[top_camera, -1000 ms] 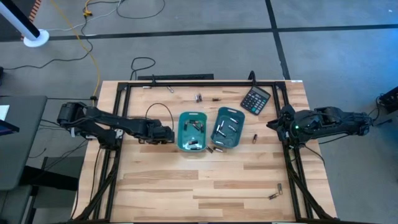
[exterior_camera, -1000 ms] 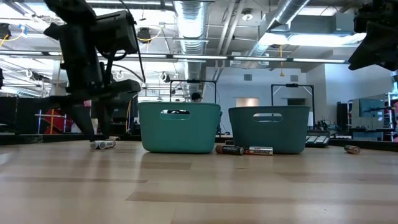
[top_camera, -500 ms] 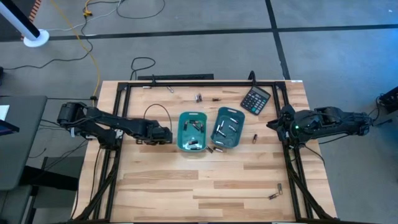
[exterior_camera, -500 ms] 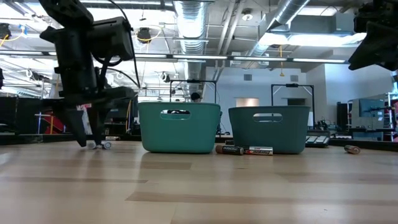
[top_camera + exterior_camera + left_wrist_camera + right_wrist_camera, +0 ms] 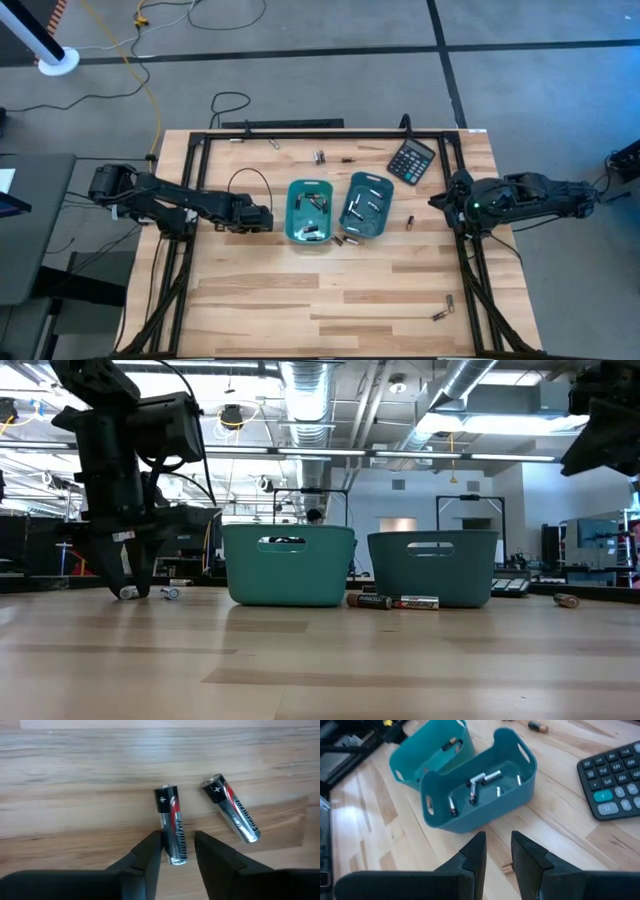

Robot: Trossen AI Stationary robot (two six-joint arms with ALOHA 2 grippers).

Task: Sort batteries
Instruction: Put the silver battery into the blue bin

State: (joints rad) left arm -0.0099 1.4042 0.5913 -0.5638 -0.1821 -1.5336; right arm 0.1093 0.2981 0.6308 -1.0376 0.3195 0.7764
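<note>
table (image 5: 330,290) fills frame centre | two trays (image 5: 308,211) at centre, batteries (image 5: 481,779) inside | left gripper (image 5: 177,851) left of trays, fingers apart around a battery (image 5: 171,831), a second one (image 5: 232,809) just beside | right gripper (image 5: 497,851) at right edge, fingers slightly apart, empty
</note>
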